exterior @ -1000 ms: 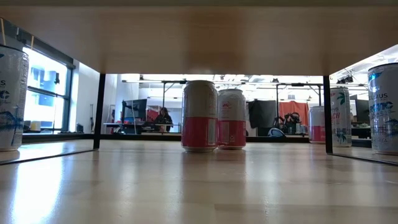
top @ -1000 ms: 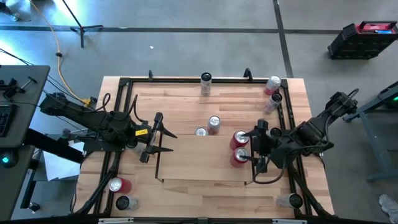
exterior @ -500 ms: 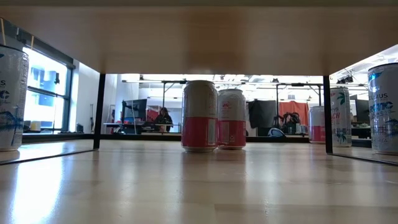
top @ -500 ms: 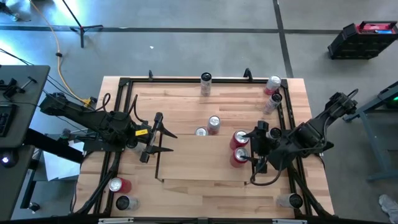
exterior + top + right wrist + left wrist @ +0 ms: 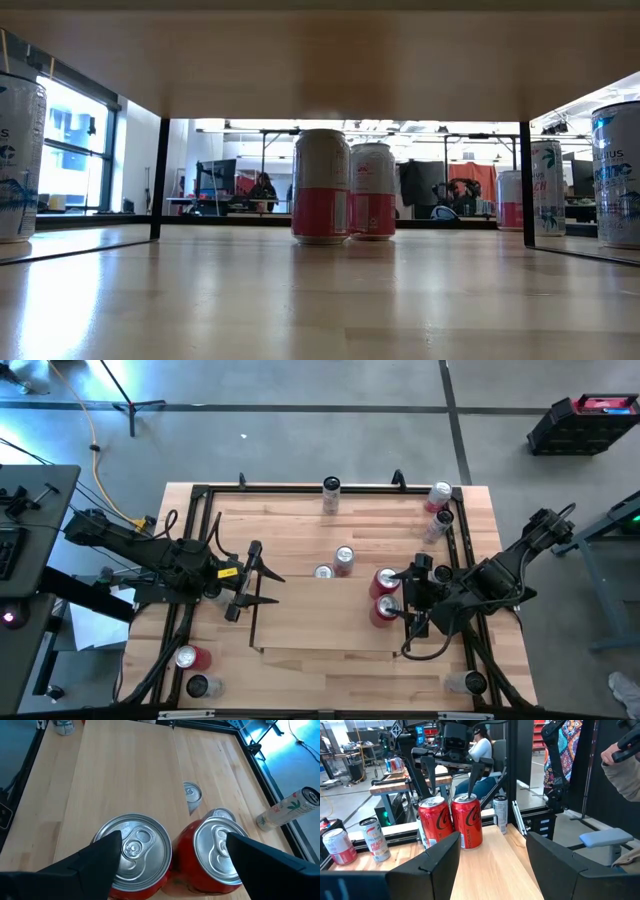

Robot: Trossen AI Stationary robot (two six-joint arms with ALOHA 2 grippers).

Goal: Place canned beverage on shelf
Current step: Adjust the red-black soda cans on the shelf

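1. Nothing has shifted since the earlier frames; both arms hold position.
2. Right gripper (image 5: 402, 600) hovers over two red cans (image 5: 134, 854), jaws wide, nothing held.
3. Both cans stand touching on the shelf (image 5: 300, 622), right side.
4. Left gripper (image 5: 255, 585) waits opposite, jaws part-open, empty.

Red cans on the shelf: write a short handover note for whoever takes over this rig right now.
Right gripper: open, straddling two red cans, not clamped.
Left gripper: open, empty, waiting at the shelf's left edge.
Done: both red cans, one beside the other, stand upright at the shelf's right side.
Left: back the right arm off; several other cans remain around the table.
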